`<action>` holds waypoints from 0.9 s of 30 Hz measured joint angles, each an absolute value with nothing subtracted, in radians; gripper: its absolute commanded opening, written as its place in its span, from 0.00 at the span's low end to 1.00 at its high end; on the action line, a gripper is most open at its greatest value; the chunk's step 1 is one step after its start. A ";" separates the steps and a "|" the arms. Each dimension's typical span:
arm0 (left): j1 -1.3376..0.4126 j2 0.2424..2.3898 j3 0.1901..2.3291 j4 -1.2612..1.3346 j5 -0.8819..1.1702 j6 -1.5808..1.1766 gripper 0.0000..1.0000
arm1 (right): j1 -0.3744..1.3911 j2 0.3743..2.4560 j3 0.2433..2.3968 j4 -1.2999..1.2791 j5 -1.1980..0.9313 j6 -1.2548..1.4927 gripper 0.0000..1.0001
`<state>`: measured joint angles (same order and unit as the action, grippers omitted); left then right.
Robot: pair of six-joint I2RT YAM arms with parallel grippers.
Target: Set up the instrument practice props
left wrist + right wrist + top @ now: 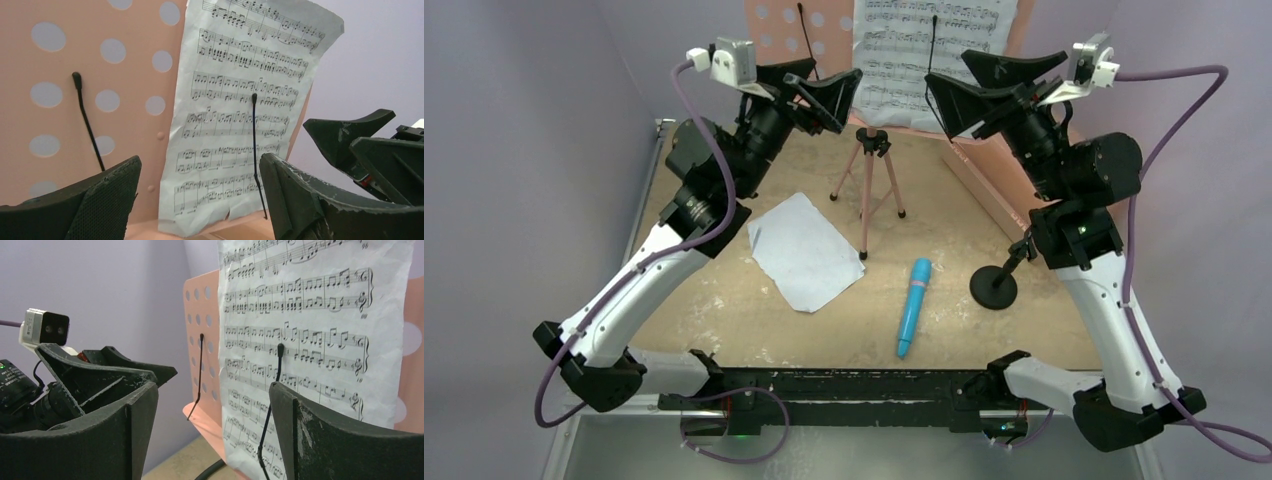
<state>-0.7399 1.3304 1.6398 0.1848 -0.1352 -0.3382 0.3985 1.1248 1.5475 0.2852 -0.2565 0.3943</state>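
Observation:
The pink perforated music stand (784, 30) rises at the back on its tripod legs (869, 190). One sheet-music page (924, 50) leans on its ledge, pinned by a thin black wire arm (255, 150). The other page (804, 250) lies flat on the table. A blue toy microphone (914, 305) lies beside the black round-base mic stand (994, 287). My left gripper (829, 95) is open just before the stand (75, 100), with the page (240, 115) beyond its fingers and nothing between them. My right gripper (969, 95) is open facing the page (310, 340), also holding nothing.
A large translucent pink box (984, 180) stands at the back right beside the right arm. A curved black hose (210, 470) lies on the table under the stand's ledge. Purple walls close in the back and sides. My two grippers hang close together at the stand.

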 measured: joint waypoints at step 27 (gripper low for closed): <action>-0.740 0.866 0.841 -0.121 -0.330 -0.680 0.98 | 0.399 0.735 1.092 0.013 -0.527 0.195 0.95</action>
